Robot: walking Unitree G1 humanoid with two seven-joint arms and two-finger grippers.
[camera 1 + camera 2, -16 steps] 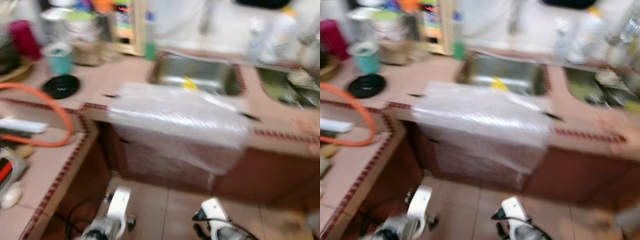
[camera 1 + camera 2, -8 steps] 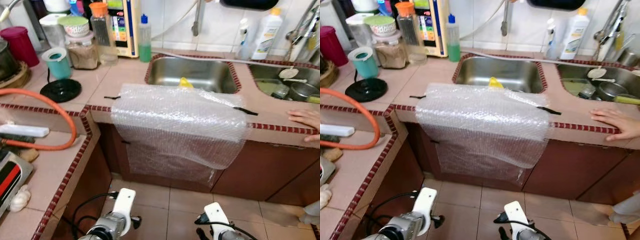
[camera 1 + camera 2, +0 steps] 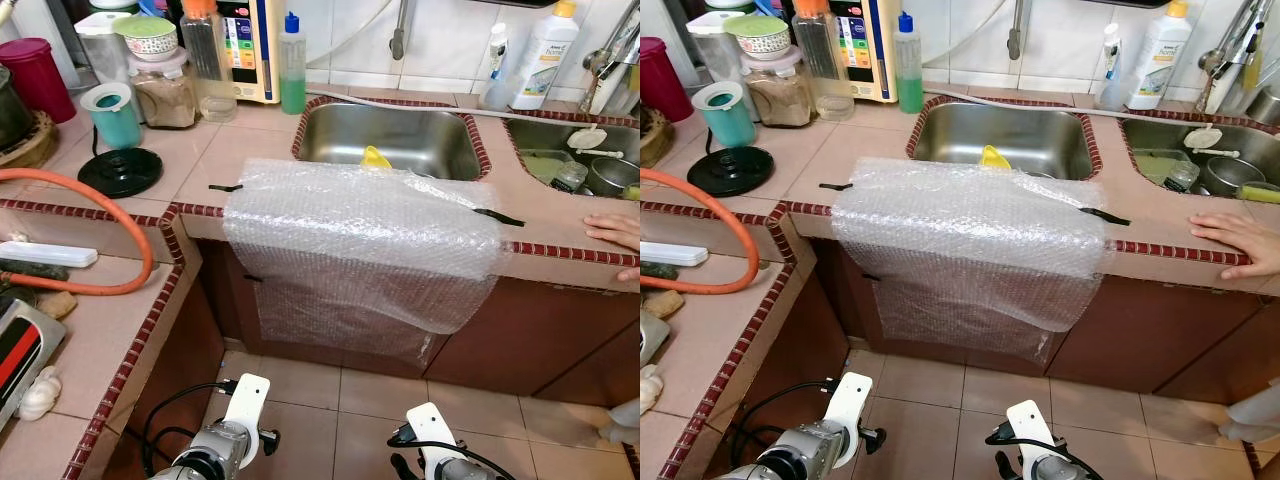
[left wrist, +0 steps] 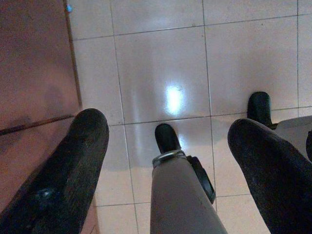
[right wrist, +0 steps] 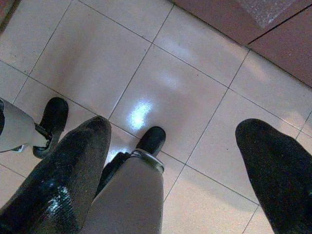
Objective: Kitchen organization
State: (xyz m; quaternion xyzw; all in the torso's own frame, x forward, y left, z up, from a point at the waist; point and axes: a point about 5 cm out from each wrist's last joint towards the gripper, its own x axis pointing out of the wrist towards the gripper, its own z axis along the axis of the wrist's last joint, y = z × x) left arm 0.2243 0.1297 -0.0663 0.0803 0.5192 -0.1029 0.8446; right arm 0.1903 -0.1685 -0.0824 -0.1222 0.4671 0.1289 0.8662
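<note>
A sheet of bubble wrap (image 3: 360, 230) lies over the tiled counter's front edge (image 3: 560, 255) and hangs down the cabinet, just before the steel sink (image 3: 400, 140). A yellow item (image 3: 375, 157) sticks up at the sink's near rim. Both arms hang low over the floor tiles, well below the counter. My left gripper (image 4: 168, 124) is open, its black fingers (image 4: 83, 146) spread wide above the floor and my own foot. My right gripper (image 5: 175, 124) is open the same way, with nothing between its fingers (image 5: 78, 161).
A person's hand (image 3: 612, 232) rests on the counter at the right, near a second sink (image 3: 580, 170) holding dishes. At the left stand a green soap bottle (image 3: 292, 65), jars, a teal cup (image 3: 113, 113), a black lid (image 3: 120, 172) and an orange hose (image 3: 100, 230).
The blurred view has steadied and the scene has shifted slightly in the picture, so the camera moved. The bubble wrap, the hand and both hanging arms keep their places.
</note>
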